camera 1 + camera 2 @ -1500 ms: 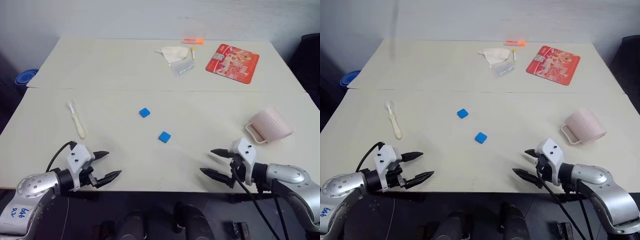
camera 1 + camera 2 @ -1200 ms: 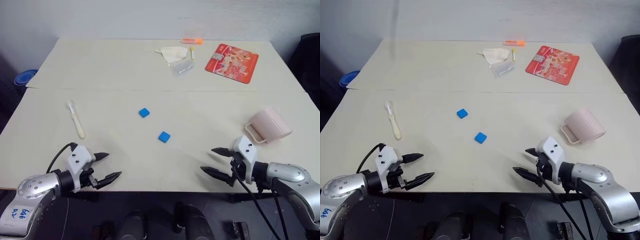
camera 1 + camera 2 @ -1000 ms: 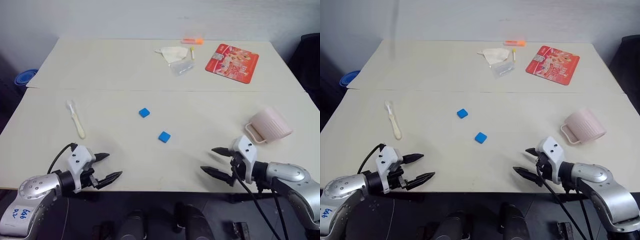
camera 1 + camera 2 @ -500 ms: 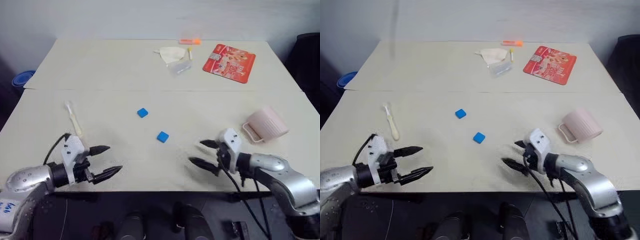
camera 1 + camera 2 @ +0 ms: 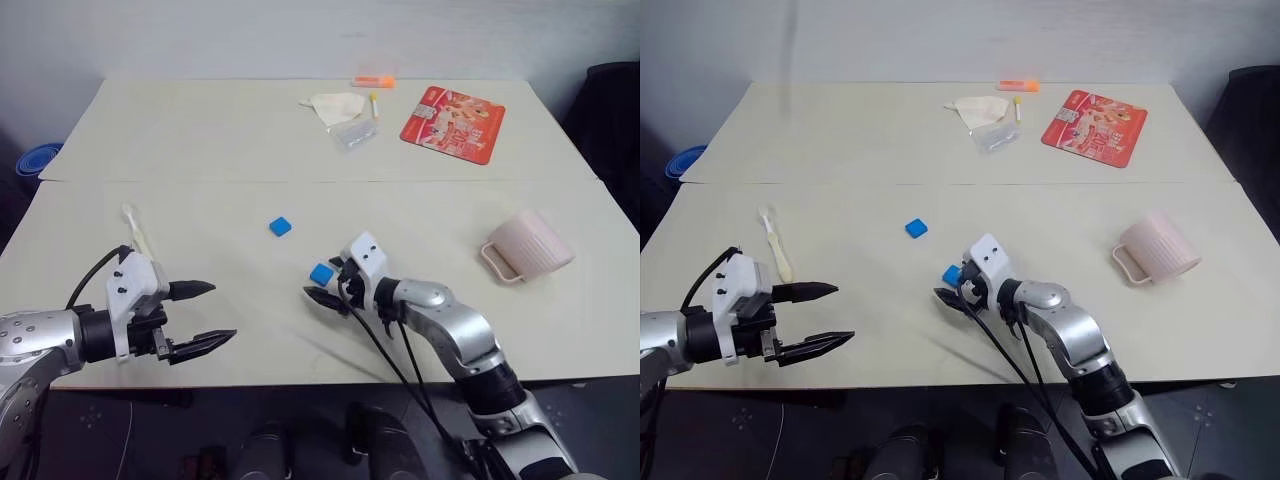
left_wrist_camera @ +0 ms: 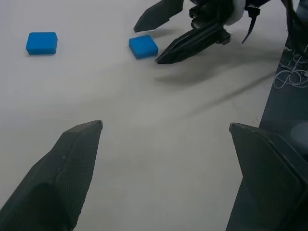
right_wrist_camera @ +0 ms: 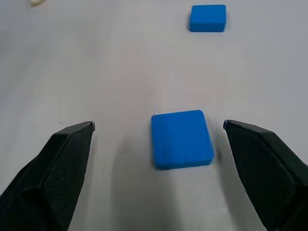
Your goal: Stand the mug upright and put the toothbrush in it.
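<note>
The pale pink mug [image 5: 525, 245] lies on its side at the table's right, handle toward the middle. Near the left edge the cream-white toothbrush [image 5: 135, 228] lies flat. My left gripper [image 5: 220, 312] hovers open and empty over the front left of the table, just in front of the toothbrush and apart from it. My right gripper [image 5: 322, 282] is open at the table's middle, far left of the mug. Its fingers stand on either side of a small blue block [image 7: 182, 138] without closing on it.
A second blue block [image 5: 280, 226] lies farther back. At the back of the table are a red packet [image 5: 452, 110], a crumpled tissue [image 5: 335, 105], a clear plastic case [image 5: 355, 133], a yellow-tipped stick [image 5: 374, 103] and an orange item [image 5: 372, 81]. A seam [image 5: 200, 181] joins two tables.
My right gripper has swept left from beside the mug to the nearer blue block. My left gripper has risen a little. Both stayed open. The mug and toothbrush have not moved.
</note>
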Robot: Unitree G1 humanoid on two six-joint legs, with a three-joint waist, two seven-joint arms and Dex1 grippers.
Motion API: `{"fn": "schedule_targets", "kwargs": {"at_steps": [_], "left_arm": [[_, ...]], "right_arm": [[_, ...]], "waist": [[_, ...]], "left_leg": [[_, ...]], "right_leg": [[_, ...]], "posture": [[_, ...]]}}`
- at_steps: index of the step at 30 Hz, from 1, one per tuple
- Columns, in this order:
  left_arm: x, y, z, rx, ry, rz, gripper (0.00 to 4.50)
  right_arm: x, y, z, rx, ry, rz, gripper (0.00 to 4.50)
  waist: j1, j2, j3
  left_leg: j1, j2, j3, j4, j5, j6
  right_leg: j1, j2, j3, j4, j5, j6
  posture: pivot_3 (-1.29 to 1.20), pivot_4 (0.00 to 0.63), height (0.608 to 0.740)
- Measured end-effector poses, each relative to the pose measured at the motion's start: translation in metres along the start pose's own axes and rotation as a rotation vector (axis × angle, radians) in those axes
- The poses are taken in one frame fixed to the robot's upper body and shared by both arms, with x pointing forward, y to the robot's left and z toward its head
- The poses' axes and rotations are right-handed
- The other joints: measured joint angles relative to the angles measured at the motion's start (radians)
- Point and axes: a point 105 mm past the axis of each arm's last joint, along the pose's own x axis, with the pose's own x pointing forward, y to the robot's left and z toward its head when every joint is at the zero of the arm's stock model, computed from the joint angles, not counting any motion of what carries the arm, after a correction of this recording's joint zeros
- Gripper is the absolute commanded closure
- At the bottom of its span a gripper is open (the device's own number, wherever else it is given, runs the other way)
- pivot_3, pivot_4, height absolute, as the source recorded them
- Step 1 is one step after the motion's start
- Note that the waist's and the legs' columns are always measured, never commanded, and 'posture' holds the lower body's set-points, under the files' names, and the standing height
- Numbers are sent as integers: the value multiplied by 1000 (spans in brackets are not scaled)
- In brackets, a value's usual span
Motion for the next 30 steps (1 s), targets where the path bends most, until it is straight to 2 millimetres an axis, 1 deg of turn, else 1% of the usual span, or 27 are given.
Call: {"fn": "schedule_targets", "kwargs": {"at_steps": [5, 6, 8, 15, 16, 23, 26, 28, 29, 30], "left_arm": [[1, 0, 2, 8, 1, 9, 17], [1, -1, 2, 12, 0, 9, 0], [1, -1, 4, 19, -3, 11, 0], [4, 1, 10, 43, -25, 20, 0], [5, 1, 11, 46, -29, 18, 0], [12, 4, 12, 37, -45, 7, 0], [16, 5, 16, 47, -59, -5, 0], [22, 4, 22, 60, -90, -32, 0], [25, 5, 23, 56, -99, -47, 0], [31, 4, 25, 52, -113, -65, 0]], "right_arm": [[13, -3, 3, -32, -12, -19, 13], [14, -3, 3, -34, -14, -20, 185], [15, -3, 3, -38, -17, -22, 603], [9, 4, -4, -37, -8, 1, 2938], [7, 5, -5, -39, -3, 10, 3014], [3, 6, -6, -36, 6, 16, 3014], [1, 4, -5, -44, 7, 7, 3014], [-10, -10, -2, -58, 19, -51, 3014], [-19, -22, 4, -59, 12, -101, 3014], [-32, -38, 15, -71, -2, -166, 3014]], "waist": [[-3, 0, 0], [-4, 0, 0], [-5, 0, 0], [-7, 0, 0], [-7, 0, 0], [-6, 0, 0], [-3, 0, 0], [5, 0, 0], [6, 0, 0], [8, 1, 0]], "left_leg": [[1, 1, 0, 0, 0, -1], [1, 1, 0, 0, -1, -1], [1, 1, 1, 0, -1, -1], [1, 3, 1, 0, -1, -3], [1, 3, 1, 0, -1, -3], [2, 3, 1, 0, -2, -3], [2, 3, 1, 0, -2, -3], [1, 2, 1, 0, -2, -2], [1, 1, 1, 0, -2, -2], [1, 1, 1, 0, -1, -1]], "right_leg": [[0, 1, 0, 0, 0, -1], [0, 1, 0, 0, 0, -1], [0, 1, 0, 0, -1, -1], [0, 1, 1, 0, -1, -2], [0, 1, 1, 0, -1, -2], [0, 1, 1, 1, -1, -2], [0, 1, 1, 1, -1, -2], [0, 1, 0, 1, -1, -2], [0, 0, 1, 1, -1, -2], [0, 0, 0, 1, -1, -1]], "posture": [[0, 150, 740], [0, 150, 740], [0, 150, 740], [0, 150, 740], [0, 150, 740], [0, 150, 740], [0, 150, 740], [0, 150, 740], [0, 150, 740], [0, 150, 740]]}}
